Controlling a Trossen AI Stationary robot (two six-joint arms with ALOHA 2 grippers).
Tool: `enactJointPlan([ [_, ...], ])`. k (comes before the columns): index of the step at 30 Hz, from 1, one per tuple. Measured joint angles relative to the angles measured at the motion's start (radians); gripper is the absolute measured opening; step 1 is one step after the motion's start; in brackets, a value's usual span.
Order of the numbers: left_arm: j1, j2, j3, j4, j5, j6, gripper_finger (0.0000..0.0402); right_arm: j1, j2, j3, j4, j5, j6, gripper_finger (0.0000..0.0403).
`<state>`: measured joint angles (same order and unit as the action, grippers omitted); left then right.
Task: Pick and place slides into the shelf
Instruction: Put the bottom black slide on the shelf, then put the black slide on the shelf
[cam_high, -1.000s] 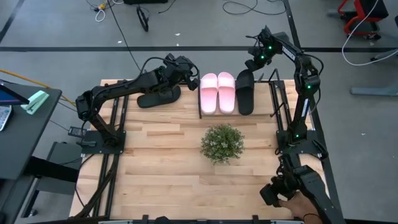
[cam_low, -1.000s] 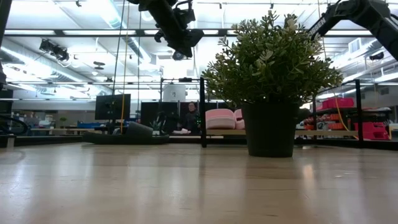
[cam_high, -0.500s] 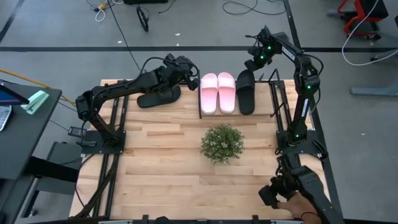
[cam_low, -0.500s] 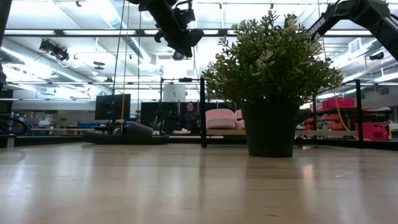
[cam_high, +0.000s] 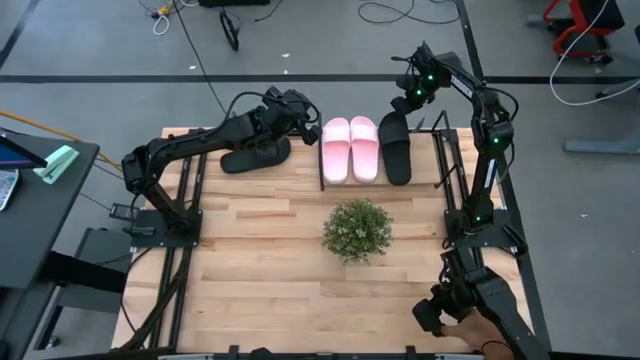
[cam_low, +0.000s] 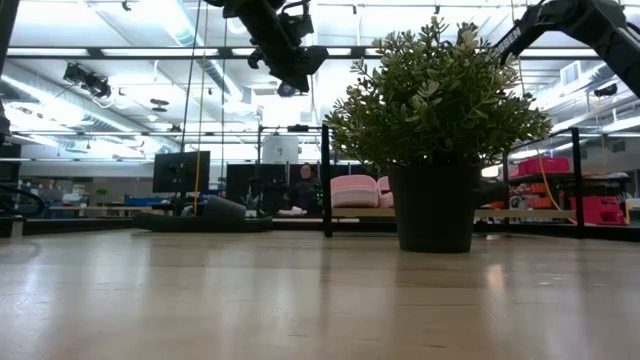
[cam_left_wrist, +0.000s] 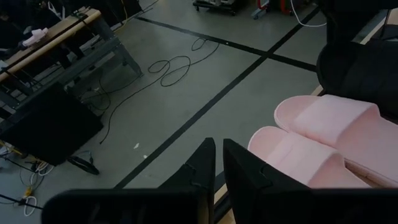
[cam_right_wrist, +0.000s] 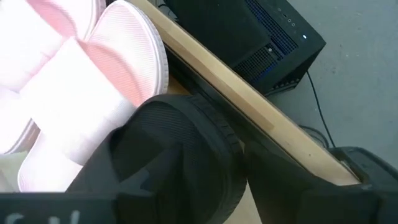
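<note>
Shelf (cam_high: 438, 160) stands at the far edge of the wooden table (cam_high: 260, 260), right of centre. Inside it lie two pale pink slides (cam_high: 348, 148) side by side, and a black slide (cam_high: 393, 147) just beside them on their right — three slides in the rack.

Right gripper (cam_high: 412, 97) sits at the far end of that black slide, above the rack's back edge. In the right wrist view the black slide (cam_right_wrist: 180, 155) fills the foreground next to a pink slide (cam_right_wrist: 81, 93); whether the fingers are spread or pinching the slide cannot be told.

Left gripper (cam_high: 305, 118) hangs above the table just left of the rack, fingers (cam_left_wrist: 202, 168) pressed nearly together, holding nothing. The second black slide (cam_high: 250, 155) lies on the table beneath the left arm, outside the rack.

A potted plant (cam_high: 356, 228) stands mid-table, well apart from the slides.
</note>
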<state>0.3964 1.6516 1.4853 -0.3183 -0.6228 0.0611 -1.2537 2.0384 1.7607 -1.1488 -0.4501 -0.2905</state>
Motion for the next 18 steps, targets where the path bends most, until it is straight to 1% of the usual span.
enactJointPlan([
  [2,0.000,0.000,0.000,0.000,0.000,0.000,0.0033,0.000,0.000,0.000,0.002,0.011,0.000,0.0172],
  [6,0.000,0.000,0.000,0.000,0.000,0.001,0.0030,0.001,0.000,0.000,0.006,0.071,0.016,0.0172],
  [13,0.000,0.001,0.000,0.000,0.000,0.002,0.0040,0.001,0.000,0.000,0.024,0.076,0.019,0.0181],
  [18,0.000,0.001,0.000,0.000,0.000,0.002,0.0035,0.003,0.000,0.000,0.024,0.077,0.035,0.0182],
])
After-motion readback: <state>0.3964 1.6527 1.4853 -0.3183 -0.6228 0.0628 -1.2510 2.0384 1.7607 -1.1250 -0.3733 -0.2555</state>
